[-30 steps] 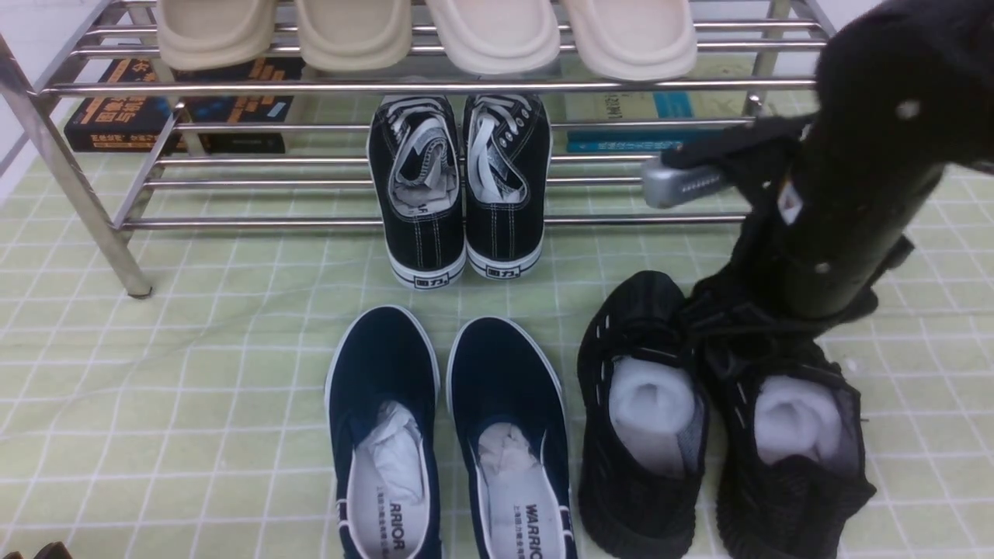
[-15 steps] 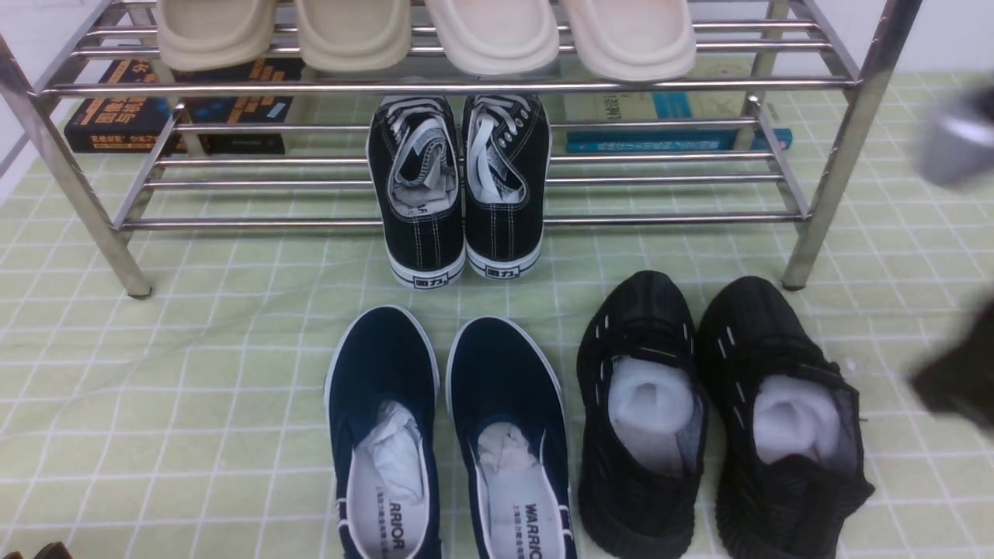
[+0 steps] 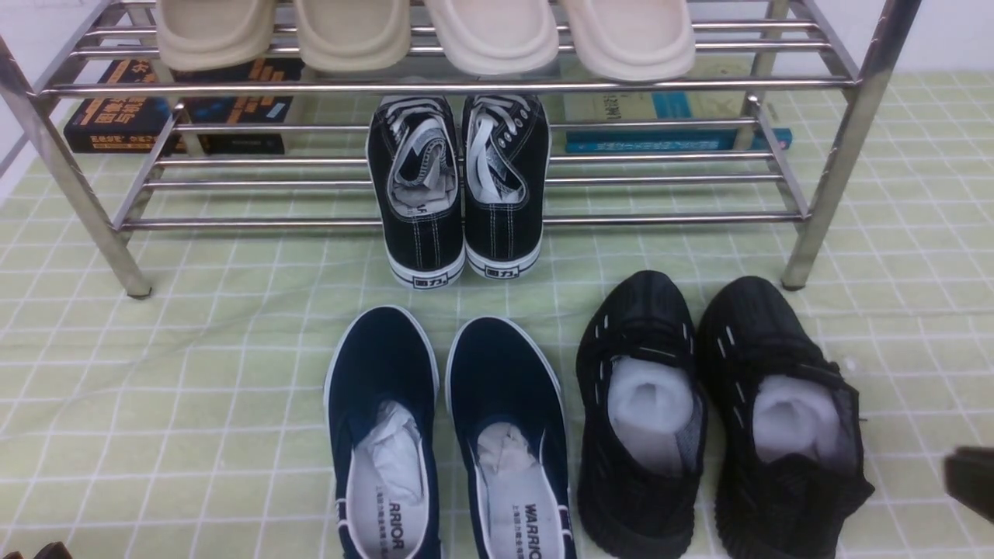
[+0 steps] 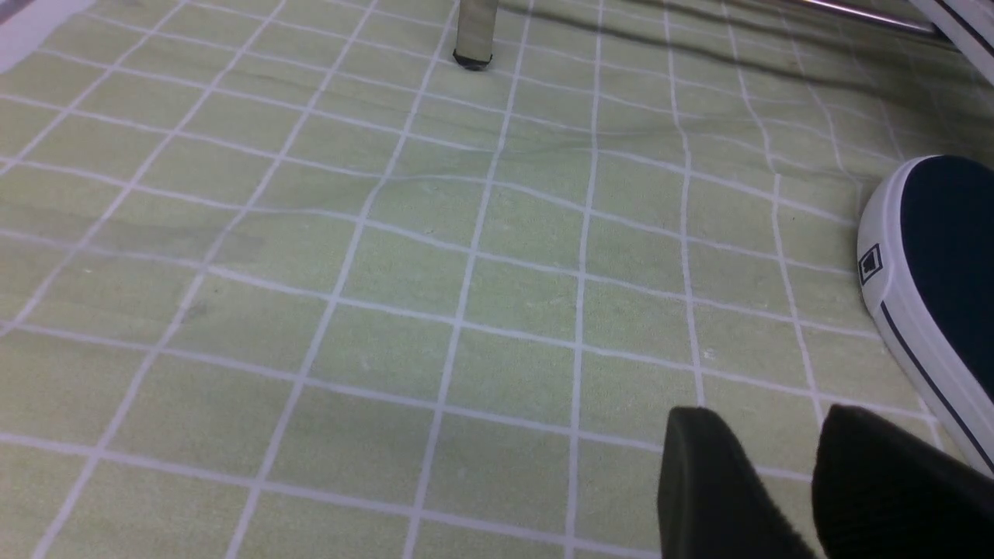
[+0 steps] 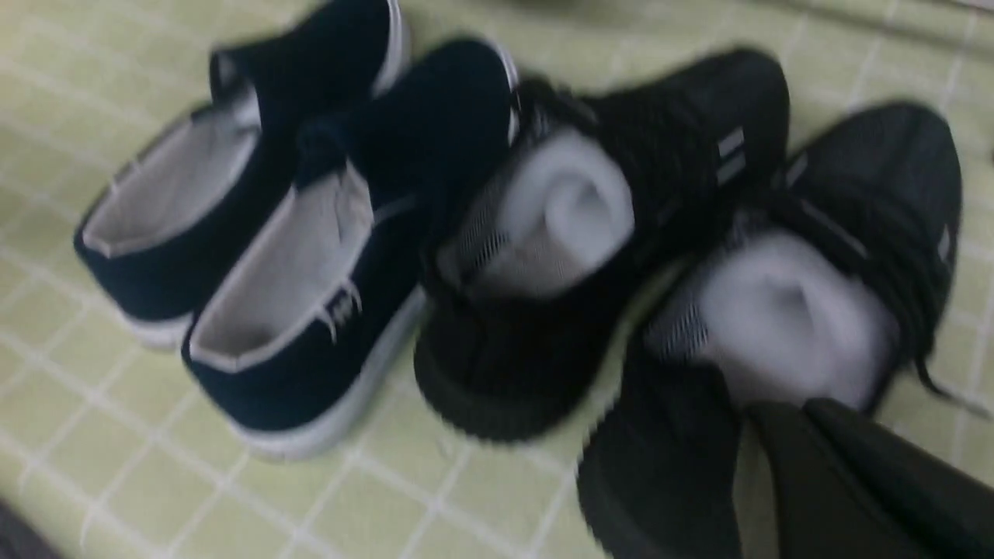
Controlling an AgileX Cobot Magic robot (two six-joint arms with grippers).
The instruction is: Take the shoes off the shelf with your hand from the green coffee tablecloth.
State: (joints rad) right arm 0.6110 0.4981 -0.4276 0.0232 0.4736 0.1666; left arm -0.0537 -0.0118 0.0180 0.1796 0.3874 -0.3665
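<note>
The shoes, two black knit sneakers (image 3: 643,326) (image 3: 765,334) with white stuffing, stand side by side on the green coffee tablecloth (image 3: 194,373), in front of the shelf's right leg. The steel shelf (image 3: 466,85) spans the back. In the right wrist view, blurred, the shoes (image 5: 699,109) lie just beyond my right gripper (image 5: 788,405); its fingers are shut together and hold nothing. Only a black piece of my right arm (image 3: 971,481) shows at the front view's right edge. My left gripper (image 4: 776,435) hovers low over bare cloth, open and empty.
Black canvas lace-ups (image 3: 458,194) sit on the shelf's lower tier and beige slippers (image 3: 427,35) on the top tier. Navy slip-ons (image 3: 450,435) stand on the cloth left of the shoes, one toe (image 4: 940,256) near my left gripper. Books (image 3: 178,109) lie behind the shelf.
My right arm has pulled away from above the black knit shoes, to the right and down to the frame's edge, its fingers closing. The shoes stay on the cloth.
</note>
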